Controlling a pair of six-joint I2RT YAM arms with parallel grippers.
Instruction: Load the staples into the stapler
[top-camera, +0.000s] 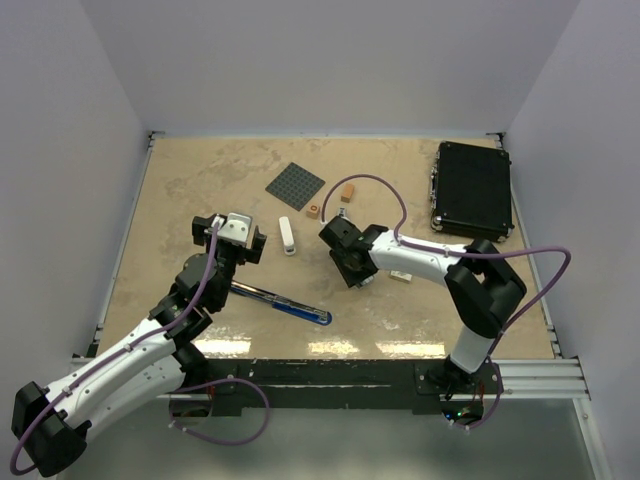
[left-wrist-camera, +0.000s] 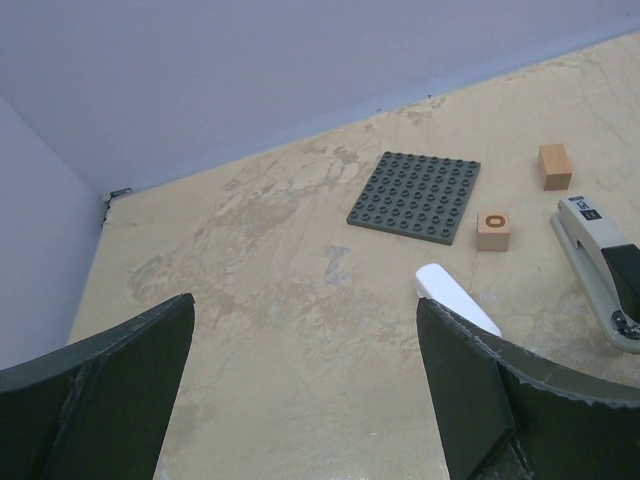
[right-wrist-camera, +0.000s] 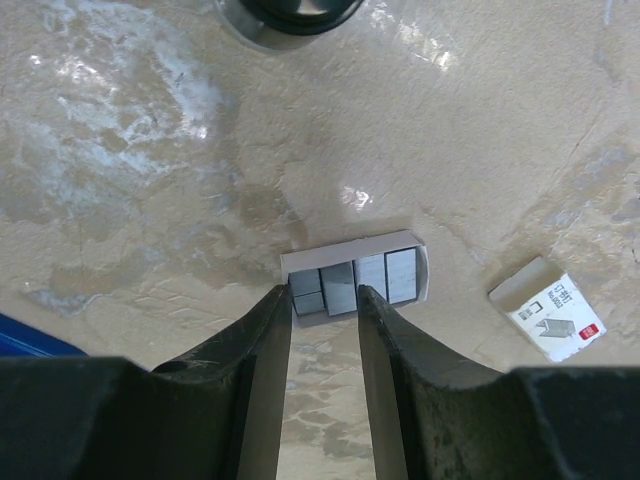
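A small grey tray holds grey strips of staples. My right gripper points down at it, its fingertips still part open on both sides of the two left strips. The whitish staple box lies just right of the tray and shows in the top view. A beige-grey stapler with a black part lies right of the lettered block; in the top view my right gripper covers it. Further left my left gripper hovers wide open over bare table, holding nothing.
A long slim black-and-blue tool lies near the front between the arms. A white oblong piece lies beside the left gripper. Further back are a grey studded plate, two orange blocks and a black case.
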